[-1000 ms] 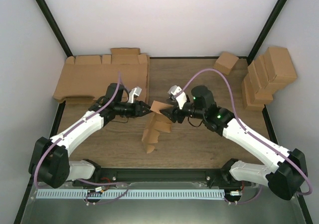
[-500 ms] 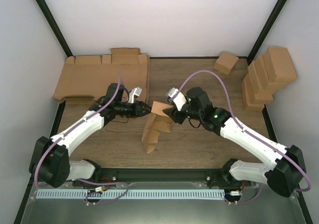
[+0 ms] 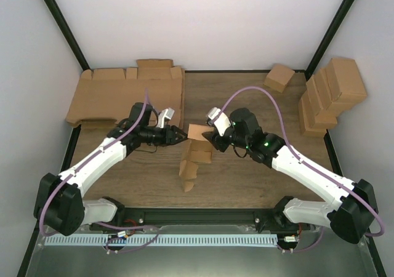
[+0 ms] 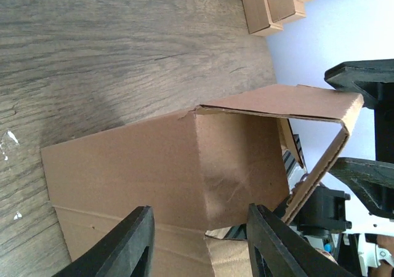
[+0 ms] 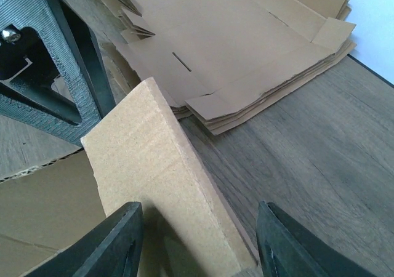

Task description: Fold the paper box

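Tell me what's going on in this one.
Both arms are working on the box, a partly folded cardboard piece mid-table. The left gripper and right gripper meet at its far end from opposite sides, jaws open. The right one straddles a raised flap. The box is not closed yet. More flat sheets lie far left, and folded cartons sit far right.

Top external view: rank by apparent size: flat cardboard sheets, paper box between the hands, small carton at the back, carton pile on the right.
1. flat cardboard sheets
2. carton pile
3. paper box
4. small carton, clearly the smallest
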Motion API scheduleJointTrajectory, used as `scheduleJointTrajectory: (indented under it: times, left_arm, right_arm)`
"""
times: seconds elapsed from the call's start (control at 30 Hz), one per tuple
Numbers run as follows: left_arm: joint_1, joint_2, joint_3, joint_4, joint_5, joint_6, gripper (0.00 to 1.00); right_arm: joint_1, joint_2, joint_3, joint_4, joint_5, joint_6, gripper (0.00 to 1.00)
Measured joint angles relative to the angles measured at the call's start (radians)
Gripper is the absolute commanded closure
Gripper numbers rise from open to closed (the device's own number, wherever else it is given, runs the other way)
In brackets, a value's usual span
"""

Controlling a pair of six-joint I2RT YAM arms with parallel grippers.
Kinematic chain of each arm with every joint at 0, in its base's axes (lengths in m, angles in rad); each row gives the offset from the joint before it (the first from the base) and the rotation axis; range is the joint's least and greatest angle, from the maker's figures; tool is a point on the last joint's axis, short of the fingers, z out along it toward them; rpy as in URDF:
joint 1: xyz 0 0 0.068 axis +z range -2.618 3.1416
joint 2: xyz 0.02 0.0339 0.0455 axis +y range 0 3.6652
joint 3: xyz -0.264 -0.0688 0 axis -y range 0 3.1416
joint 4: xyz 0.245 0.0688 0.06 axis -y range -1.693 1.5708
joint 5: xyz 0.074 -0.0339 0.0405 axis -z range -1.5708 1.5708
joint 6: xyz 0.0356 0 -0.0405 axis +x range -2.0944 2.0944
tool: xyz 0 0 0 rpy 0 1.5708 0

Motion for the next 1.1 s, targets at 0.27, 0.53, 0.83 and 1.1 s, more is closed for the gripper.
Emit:
scheduleJointTrajectory:
  times: [0.27,0.53,0.83,1.1]
  left_arm:
    - [0.0,-0.026,0.003,-0.018,-0.016,0.0,0.58]
    - [0.002,-0.027,0.003,-0.021,-0.017,0.0,0.64]
    - [0.002,-0.011,-0.012,0.007,-0.002,-0.005,0.65]
    - [0.002,0.003,-0.019,0.024,-0.002,-0.005,0.65]
  right_arm:
    - [0.042,0.0,-0.001,0.0,0.057,-0.008,0.48]
    - [0.098,0.002,-0.003,-0.003,0.134,-0.029,0.46]
    - [0.117,0.006,-0.008,-0.018,0.175,-0.045,0.49]
    - [0.154,0.024,-0.008,-0.016,0.254,-0.049,0.49]
